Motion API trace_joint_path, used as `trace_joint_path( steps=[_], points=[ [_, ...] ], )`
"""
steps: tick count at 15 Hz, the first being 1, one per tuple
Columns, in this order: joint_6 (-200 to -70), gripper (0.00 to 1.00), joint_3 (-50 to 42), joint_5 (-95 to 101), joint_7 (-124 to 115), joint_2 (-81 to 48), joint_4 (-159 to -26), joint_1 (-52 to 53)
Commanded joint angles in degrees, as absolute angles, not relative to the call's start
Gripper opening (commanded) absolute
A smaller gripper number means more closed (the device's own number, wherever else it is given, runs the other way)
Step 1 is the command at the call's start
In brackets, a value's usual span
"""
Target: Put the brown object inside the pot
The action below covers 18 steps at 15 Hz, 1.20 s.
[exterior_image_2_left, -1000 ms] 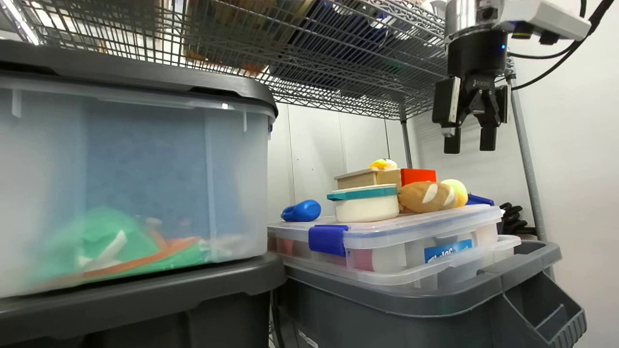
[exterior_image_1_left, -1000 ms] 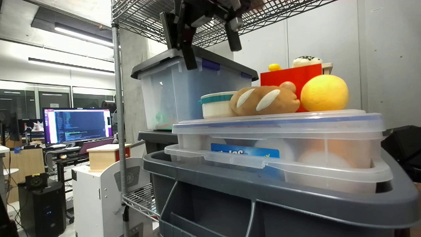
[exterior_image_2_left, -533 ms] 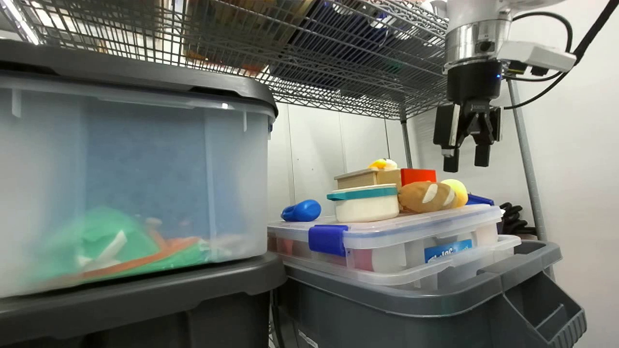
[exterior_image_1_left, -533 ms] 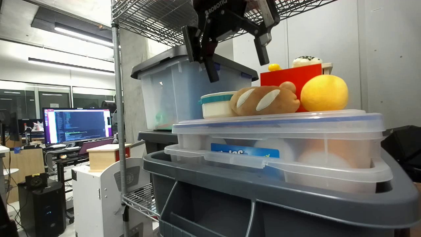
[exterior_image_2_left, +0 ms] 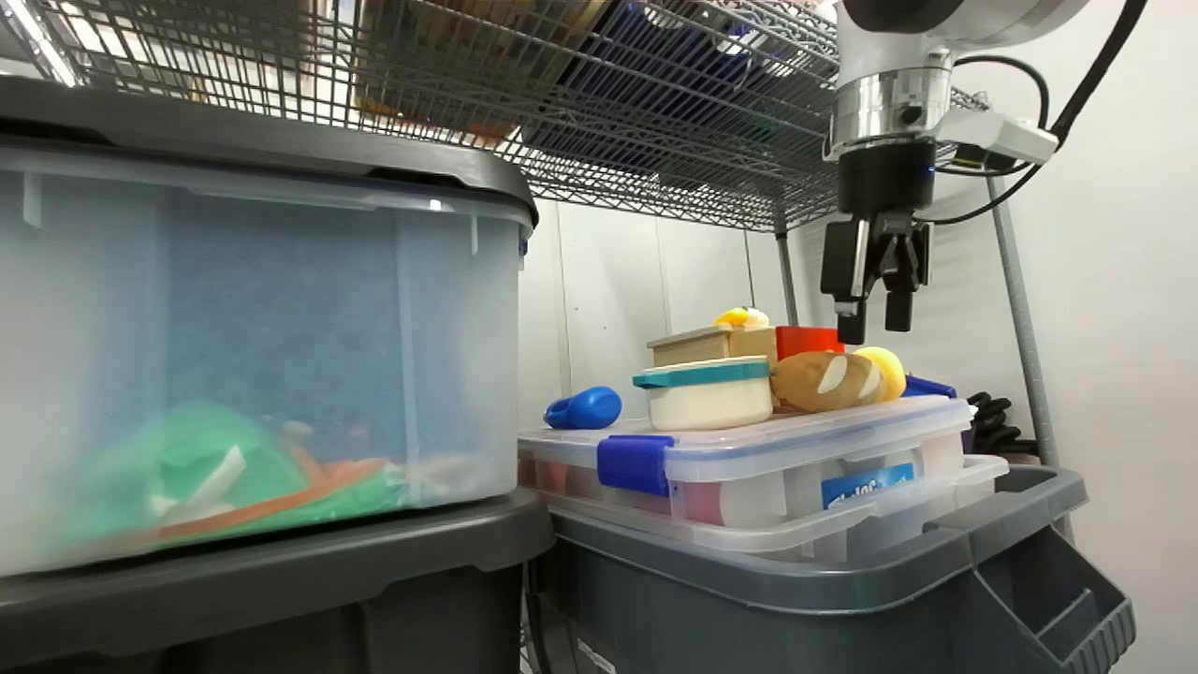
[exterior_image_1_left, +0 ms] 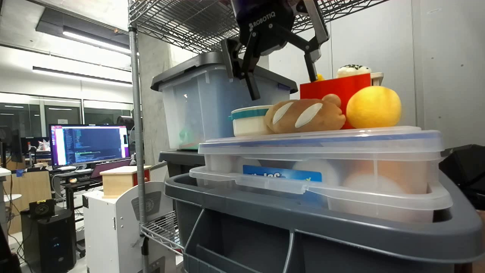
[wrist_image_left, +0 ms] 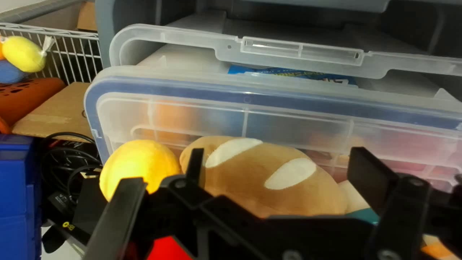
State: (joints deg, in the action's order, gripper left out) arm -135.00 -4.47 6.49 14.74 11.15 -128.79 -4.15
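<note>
The brown object is a tan toy bread (exterior_image_1_left: 295,115) with white slashes, lying on a clear lidded bin; it also shows in an exterior view (exterior_image_2_left: 812,382) and the wrist view (wrist_image_left: 249,177). The pot (exterior_image_1_left: 250,126) is cream with a teal band, touching or close beside the bread; it also shows in an exterior view (exterior_image_2_left: 711,401). Its inside is hidden. In the wrist view only a teal and cream bit of the pot (wrist_image_left: 364,215) shows. My gripper (exterior_image_1_left: 283,87) is open, empty and pointing down above the bread (exterior_image_2_left: 875,329). In the wrist view its fingers (wrist_image_left: 277,153) span most of the bread.
A yellow ball (exterior_image_1_left: 374,107) sits at the bread's far end. A red block (exterior_image_1_left: 335,89) stands behind. A blue object (exterior_image_2_left: 585,409) lies beyond the pot. A tall clear bin (exterior_image_2_left: 281,328) stands beside. A wire shelf (exterior_image_2_left: 655,122) hangs overhead.
My gripper has come down toward the bread, moving right in one exterior picture and slightly left in its counterpart. It stays open. The bread and the pot have not moved.
</note>
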Motion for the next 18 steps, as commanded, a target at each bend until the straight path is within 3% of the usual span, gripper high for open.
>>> trace_joint_path(
  steps=[1,10,12,14,18],
  points=[
    [-135.7,1.0,-5.0,6.4,17.4,8.2,-125.6,-3.6],
    [-136.1,0.98,-4.5,6.2,18.0,2.6,-122.3,-3.7],
    [-136.0,0.9,-4.3,6.2,18.0,1.6,-121.8,-3.7],
    [-135.8,0.68,-4.1,6.2,18.0,0.8,-121.2,-3.8],
    [-135.5,0.38,-4.0,5.9,18.4,0.7,-120.5,-3.8]
  ],
)
